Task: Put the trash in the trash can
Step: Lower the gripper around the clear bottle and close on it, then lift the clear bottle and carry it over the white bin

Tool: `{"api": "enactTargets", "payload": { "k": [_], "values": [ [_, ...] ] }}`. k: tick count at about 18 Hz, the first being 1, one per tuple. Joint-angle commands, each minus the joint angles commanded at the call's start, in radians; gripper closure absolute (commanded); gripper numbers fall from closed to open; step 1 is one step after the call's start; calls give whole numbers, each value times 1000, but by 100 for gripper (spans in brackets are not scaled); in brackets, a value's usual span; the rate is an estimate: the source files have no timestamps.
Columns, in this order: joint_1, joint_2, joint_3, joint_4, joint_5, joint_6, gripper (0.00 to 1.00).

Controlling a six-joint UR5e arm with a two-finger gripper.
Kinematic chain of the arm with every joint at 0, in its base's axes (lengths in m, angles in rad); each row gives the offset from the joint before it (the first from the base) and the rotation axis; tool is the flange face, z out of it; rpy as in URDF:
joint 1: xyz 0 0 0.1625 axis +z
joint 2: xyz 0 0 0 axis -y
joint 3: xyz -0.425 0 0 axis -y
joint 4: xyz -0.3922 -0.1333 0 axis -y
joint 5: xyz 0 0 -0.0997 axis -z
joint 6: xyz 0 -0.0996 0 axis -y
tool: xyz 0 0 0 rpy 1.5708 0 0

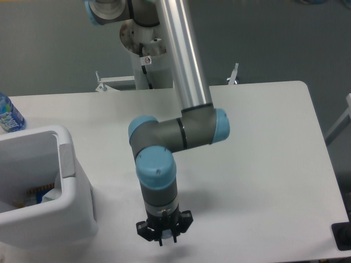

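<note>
while the gripper (163, 239) hangs low over the near edge of the table (263, 164), pointing down at a slight tilt, the trash can (68, 181) sits well off to its left in the picture, at the table's left end. that leftward offset is what the coming move turns on, whichever way it goes. from this high angle the fingers are mostly masked by the wrist, so i cannot tell how far apart they stand, or whether anything is held between them — nothing plainly shows under them. inside the bin, low against its near wall, lies some pale trash (44, 196) with a touch of orange and blue on it; which piece it is i cannot make out. no other loose trash shows on the table. an upright water bottle (8, 113) stands beyond the bin at the far left edge. the tabletop is smooth and white, and between gripper and bin nothing stands in the way — though the bin's thick rim looks higher than the fingers.
</note>
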State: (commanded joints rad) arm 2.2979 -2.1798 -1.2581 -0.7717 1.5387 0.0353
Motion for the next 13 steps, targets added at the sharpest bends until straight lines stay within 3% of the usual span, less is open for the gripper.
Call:
{"api": "enactTargets", "payload": {
  "k": [6,13],
  "values": [
    [83,92,109,49,-124,-97,89],
    [180,216,124,57,-356,-187,89]
  ]
}}
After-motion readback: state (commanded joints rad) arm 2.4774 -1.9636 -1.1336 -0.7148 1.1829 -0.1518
